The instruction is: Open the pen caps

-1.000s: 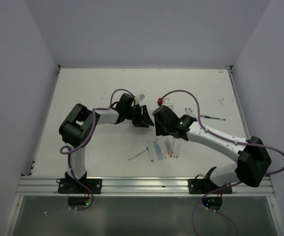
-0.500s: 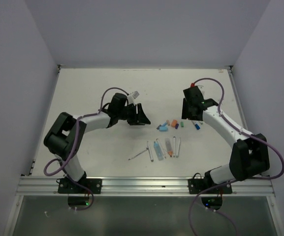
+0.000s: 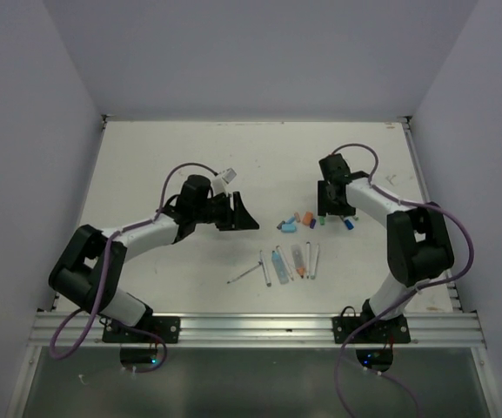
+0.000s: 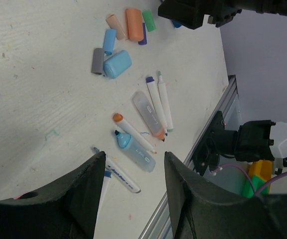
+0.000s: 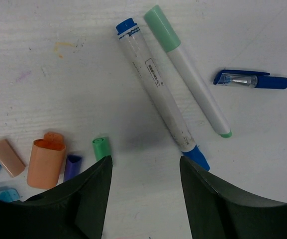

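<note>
Several pen caps (image 4: 133,24) loose, left claw (image 4: 134,158) agape, right claw (image 5: 144,163) agape

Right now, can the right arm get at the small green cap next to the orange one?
Probably yes. The right gripper hangs open right by the green cap, and nothing covers it. The dark blue cap lies close beside it, so a finger may nudge that.

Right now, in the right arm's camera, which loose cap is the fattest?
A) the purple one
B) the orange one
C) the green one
B: the orange cap is clearly wider than the purple cap and the green cap lying next to it.
</note>
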Controlling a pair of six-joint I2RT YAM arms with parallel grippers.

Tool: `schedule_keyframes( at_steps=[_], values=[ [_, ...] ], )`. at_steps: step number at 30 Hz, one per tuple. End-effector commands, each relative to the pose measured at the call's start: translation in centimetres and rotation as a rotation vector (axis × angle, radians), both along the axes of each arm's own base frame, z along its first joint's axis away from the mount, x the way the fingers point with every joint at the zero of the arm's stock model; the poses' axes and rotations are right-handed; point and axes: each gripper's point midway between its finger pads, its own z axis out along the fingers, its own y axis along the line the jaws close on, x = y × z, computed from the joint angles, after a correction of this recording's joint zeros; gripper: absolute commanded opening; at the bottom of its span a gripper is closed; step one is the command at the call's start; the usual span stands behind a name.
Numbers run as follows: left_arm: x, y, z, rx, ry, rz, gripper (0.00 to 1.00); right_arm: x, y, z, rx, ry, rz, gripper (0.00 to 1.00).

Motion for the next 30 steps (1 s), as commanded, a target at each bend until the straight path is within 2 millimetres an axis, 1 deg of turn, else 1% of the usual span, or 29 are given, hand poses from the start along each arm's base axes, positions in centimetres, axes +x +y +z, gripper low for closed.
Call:
schedule_keyframes(
  at_steps=[1,8,16,19,22,23,25,27,28,30],
  values=[
    [-0.3,0.1,1.2,-0.029,-0.05,-0.024,0.54,3.0,0.6,1.2,0.017,-0.07,0.032,0.6],
    [-0.8,0.1,0.4,-0.025,-0.037,-0.041,0.54,3.9,-0.1,0.1,0.02,-0.052,0.028,0.59],
    [-0.7,0.0,0.0,-0.016,-0.035,-0.051,0.54,4.8,-0.9,-0.9,0.01,-0.041,0.044,0.58],
    [-0.6,-0.1,0.0,-0.012,-0.033,-0.054,0.54,4.8,-0.5,-1.5,0.028,-0.025,0.057,0.55],
    [-0.6,0.0,-0.1,-0.009,-0.032,-0.054,0.54,4.6,0.6,-2.4,0.087,-0.014,0.079,0.51],
    [-0.5,0.0,-0.1,-0.008,-0.032,-0.051,0.54,4.5,1.0,-2.6,0.106,-0.009,0.095,0.49],
    [-0.6,0.1,-0.3,-0.002,-0.029,-0.05,0.54,4.3,1.2,-3.4,0.116,0.004,0.098,0.45],
    [-0.5,0.2,-0.4,0.0,-0.028,-0.048,0.54,4.1,1.3,-4.0,0.121,0.026,0.096,0.32],
    [-0.7,0.3,-0.4,0.0,-0.029,-0.048,0.54,4.0,1.3,-4.0,0.123,0.032,0.092,0.21],
    [-0.8,0.3,-0.4,-0.002,-0.031,-0.047,0.54,4.2,1.3,-4.0,0.122,0.027,0.088,0.11]
  ],
)
